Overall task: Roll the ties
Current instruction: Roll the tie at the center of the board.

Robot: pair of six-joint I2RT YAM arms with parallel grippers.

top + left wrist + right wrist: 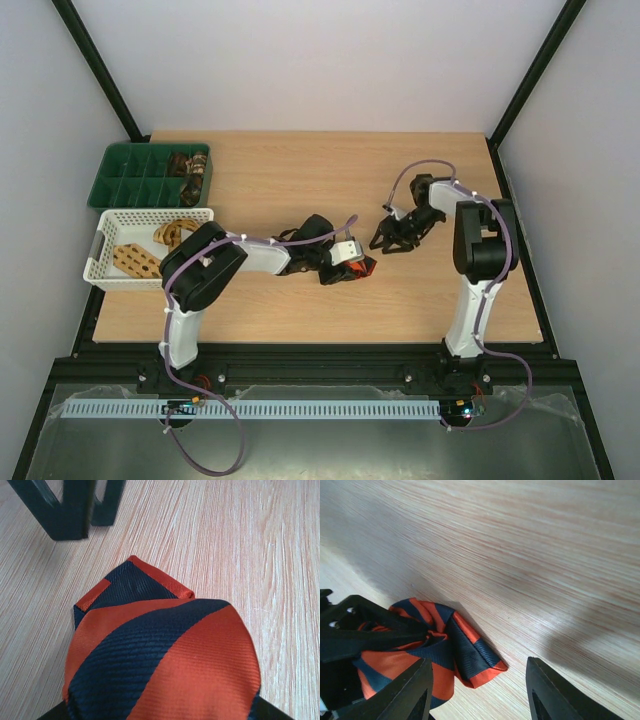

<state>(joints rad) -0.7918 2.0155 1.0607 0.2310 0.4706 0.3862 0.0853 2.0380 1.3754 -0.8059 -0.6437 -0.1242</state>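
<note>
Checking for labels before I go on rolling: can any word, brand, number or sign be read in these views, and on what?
None can be read.
Striped tie: stripes only, no label showing.
Green tray, white basket and table: no print visible.
Tan ties in the basket: a pattern, too small to tell if it holds letters.

From here I get bright, even light from overhead on the pale wood-grain surface (300,180), with no glare. The right wrist view carries broad, soft-edged shadows across the wood, and the right arm's jaws look soft at its bottom edge. The left wrist view holds the red-and-black striped fabric necktie (165,655) crisp, weave showing.
</note>
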